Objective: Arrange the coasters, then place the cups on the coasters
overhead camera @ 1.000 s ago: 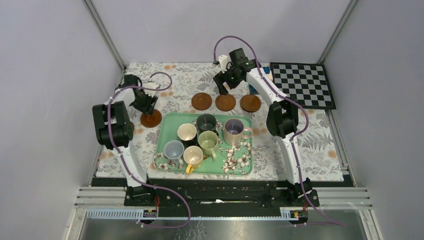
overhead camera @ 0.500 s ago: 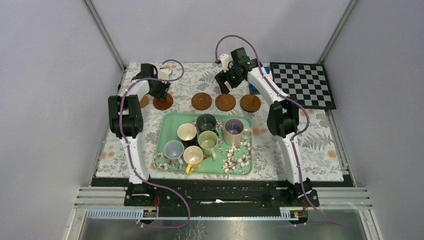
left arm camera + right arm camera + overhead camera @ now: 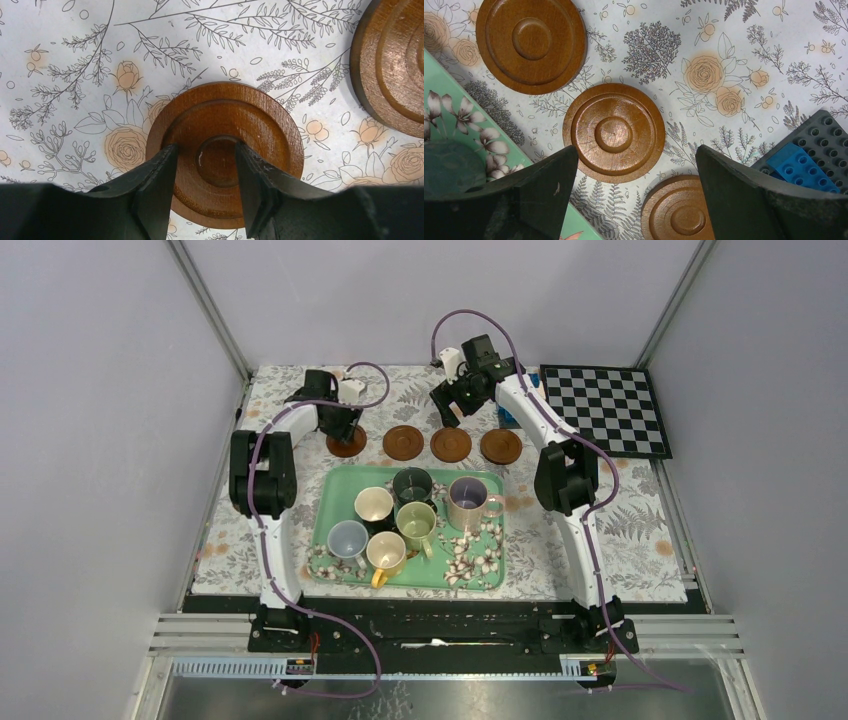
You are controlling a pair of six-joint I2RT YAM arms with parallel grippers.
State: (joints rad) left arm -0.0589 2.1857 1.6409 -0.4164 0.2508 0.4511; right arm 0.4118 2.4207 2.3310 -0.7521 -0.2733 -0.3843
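Four brown coasters lie in a row behind the tray. My left gripper is down on the leftmost coaster. Its fingers rest on the coaster's ringed top face, narrowly spread either side of the centre hollow. My right gripper hovers open above the row, over the middle coaster, holding nothing. Several cups stand on the green floral tray: cream, dark green, pinkish-beige, olive, pale blue, yellow.
A chessboard lies at the back right. A grey studded plate with a blue brick sits just right of the coaster row. The tray's corner comes close to the coasters. The cage walls close in the cloth's edges.
My left gripper has brought its coaster from the tray's front-left corner back and to the right, to the left end of the row. The right gripper has barely moved.
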